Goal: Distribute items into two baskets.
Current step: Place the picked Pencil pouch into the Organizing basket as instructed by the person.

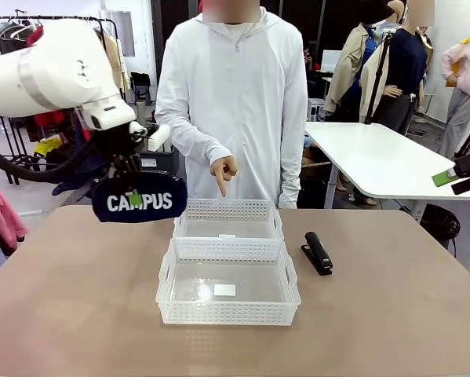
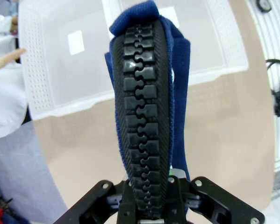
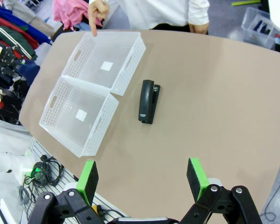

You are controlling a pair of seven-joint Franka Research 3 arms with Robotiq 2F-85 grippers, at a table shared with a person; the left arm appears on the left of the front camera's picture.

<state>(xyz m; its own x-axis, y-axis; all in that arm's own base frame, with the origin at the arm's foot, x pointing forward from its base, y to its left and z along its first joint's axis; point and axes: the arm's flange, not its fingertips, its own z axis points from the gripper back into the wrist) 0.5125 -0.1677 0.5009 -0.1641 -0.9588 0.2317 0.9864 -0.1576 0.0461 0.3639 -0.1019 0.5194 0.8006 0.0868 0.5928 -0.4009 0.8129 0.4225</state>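
Clothes rack (image 1: 3, 31) and hanging garments stand behind a tan bench (image 1: 78, 298), where a person (image 1: 235, 102) in white faces us. Our pouch (image 1: 139, 200), navy with white CAMPUS lettering, hangs in the air off the left side of the far basket (image 1: 231, 210), above its rim and not yet over it. Our left hand (image 2: 151, 198) is clenched on it, pinching the zip edge so the soft body droops beneath. The near basket (image 1: 227, 314) butts against the far basket's near wall. Both baskets are bare except for a white label (image 1: 224, 290) on each floor. The black stapler (image 1: 317, 251) lies on the bench off the far basket's right near corner, apart from it. The person's finger (image 1: 223, 187) points down just above the far basket's far rim, which we take as the choice for the pouch. Our right hand (image 3: 143, 179) is released, pads wide, raised well right of the far basket.

We judge that the limp pouch may swing and snag the lattice rim, or land astride the shared wall. The finger also sits close to the drop.
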